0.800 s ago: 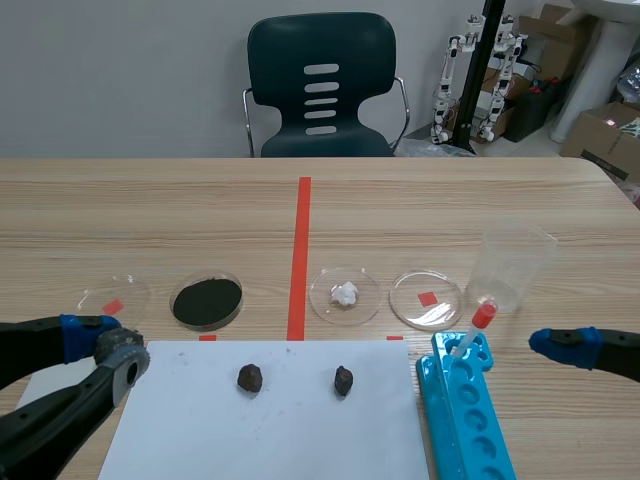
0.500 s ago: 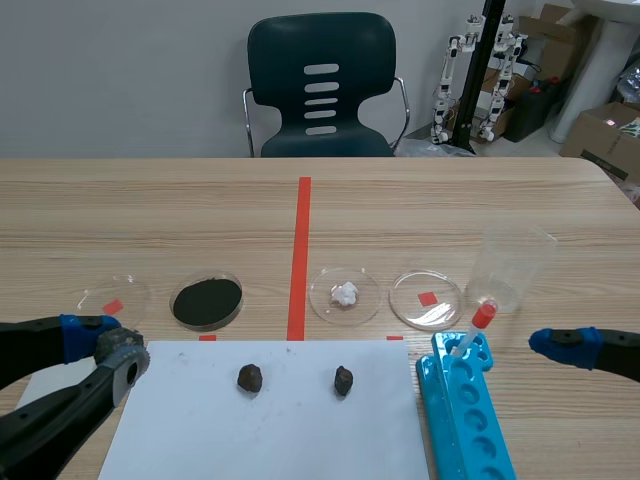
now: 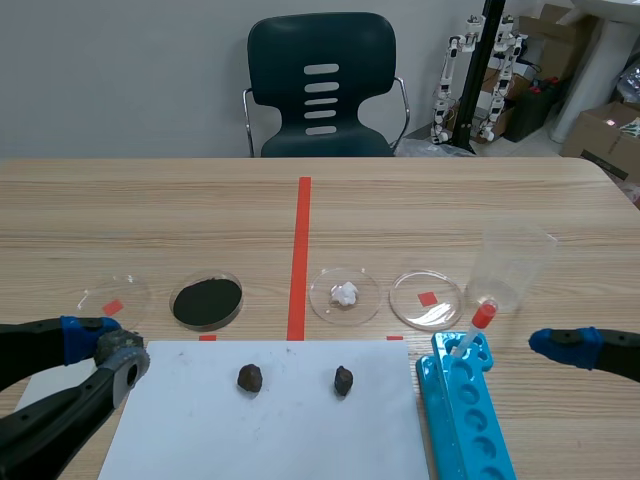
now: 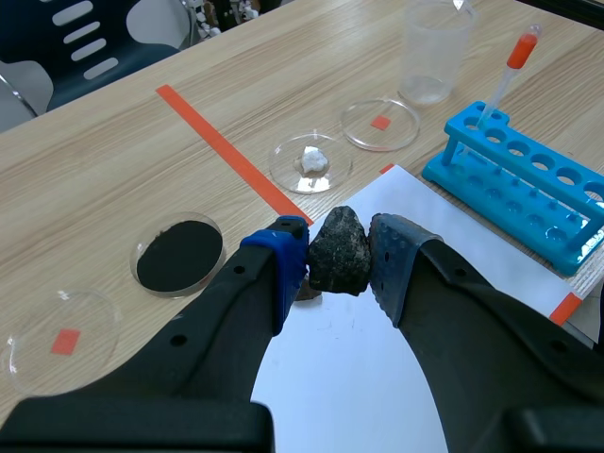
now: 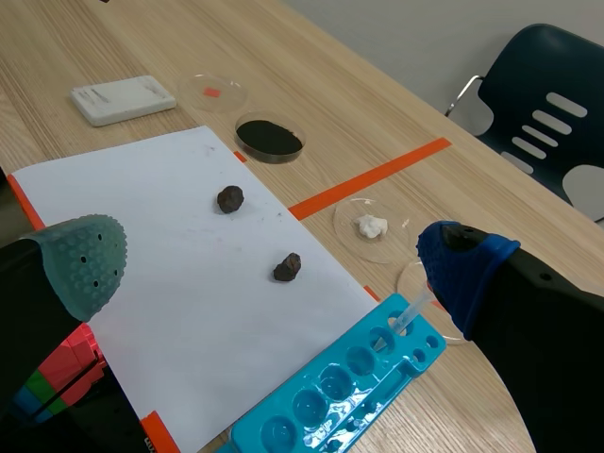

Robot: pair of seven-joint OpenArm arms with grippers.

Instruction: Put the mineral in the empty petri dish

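The left gripper [image 4: 338, 257] is closed on a dark, rough lump of mineral [image 4: 340, 247]. The lump is pinched between the blue pad and the grey pad, so the jaws stand apart only by the stone's width. It is held clear of the table near the left edge of a white sheet of paper [image 3: 270, 430], on which two more small dark stones [image 3: 250, 377] lie. In the scene view the held lump can be made out between the pads, so I judge the grip from both views. The right gripper [image 5: 271, 262] stands wide open with nothing in it, raised beside a blue plastic test-tube rack [image 3: 465, 425].

Two clear petri dishes look empty, each over a red tape square: the left empty dish [image 3: 113, 297] and the right empty dish [image 3: 427, 298]. Between them sit a dish of black powder [image 3: 207, 300] and a dish holding a white lump [image 3: 345, 293].

The stone is irregular and the pads are soft, so it could twist or slip out during the carry. The left empty dish is just beside the black powder, and a release slightly off target would foul that sample. These dishes look thin and light, so a drop from height could make one skid or tip. With two empty dishes on the table, the wrong one could also be chosen.
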